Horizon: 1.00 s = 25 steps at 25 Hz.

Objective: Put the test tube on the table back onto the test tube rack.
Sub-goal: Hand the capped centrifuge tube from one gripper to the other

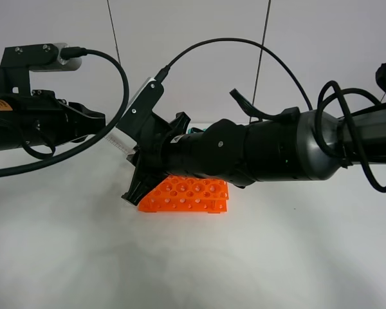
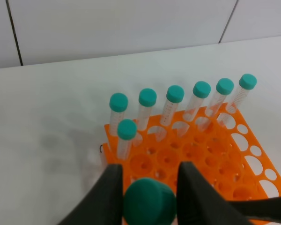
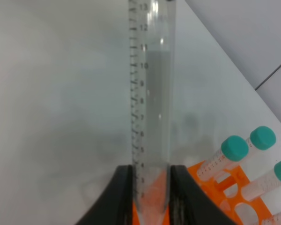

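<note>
Exterior high: wide table [image 1: 276,270] around rack [image 1: 188,193].

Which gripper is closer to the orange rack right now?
Right. The right gripper hangs close over the test tube rack, fingers on the tip of the test tube; the left gripper pinches the cap, further left and higher in the high view.
</note>
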Motion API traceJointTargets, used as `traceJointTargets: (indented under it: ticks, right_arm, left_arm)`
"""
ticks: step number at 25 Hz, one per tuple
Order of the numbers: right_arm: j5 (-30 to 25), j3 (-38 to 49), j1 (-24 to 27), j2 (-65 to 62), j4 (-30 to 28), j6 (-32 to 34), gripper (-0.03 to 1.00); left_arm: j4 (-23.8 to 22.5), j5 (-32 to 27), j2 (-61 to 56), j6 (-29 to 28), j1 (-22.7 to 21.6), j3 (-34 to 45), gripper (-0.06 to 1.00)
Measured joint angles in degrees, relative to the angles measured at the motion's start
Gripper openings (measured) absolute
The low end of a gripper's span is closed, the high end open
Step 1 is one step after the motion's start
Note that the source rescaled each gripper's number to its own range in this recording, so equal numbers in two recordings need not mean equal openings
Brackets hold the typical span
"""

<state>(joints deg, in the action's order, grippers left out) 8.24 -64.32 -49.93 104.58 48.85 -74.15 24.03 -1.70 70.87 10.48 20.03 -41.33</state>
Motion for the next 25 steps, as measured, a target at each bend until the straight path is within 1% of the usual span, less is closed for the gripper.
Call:
traceJointTargets:
  ticks: [12, 15, 19, 25]
  right_arm:
    - [0.7, 0.0, -0.2, 0.0, -0.2, 1.3, 0.00]
    - [0.8, 0.0, -0.2, 0.0, -0.2, 1.4, 0.00]
    - [3.7, 0.0, -0.2, 0.0, -0.1, 2.6, 0.00]
    - [4.6, 0.0, -0.2, 0.0, -0.3, 4.2, 0.00]
  left_arm:
    - [-0.1, 0.8, 0.0, -0.9, 0.0, 0.0, 0.09]
    - [-0.1, 1.1, 0.0, -1.5, 0.0, 0.0, 0.12]
    - [-0.1, 1.0, 0.0, -1.8, 0.0, 0.0, 0.21]
    - [-0.1, 1.4, 0.0, -2.3, 0.0, 0.0, 0.23]
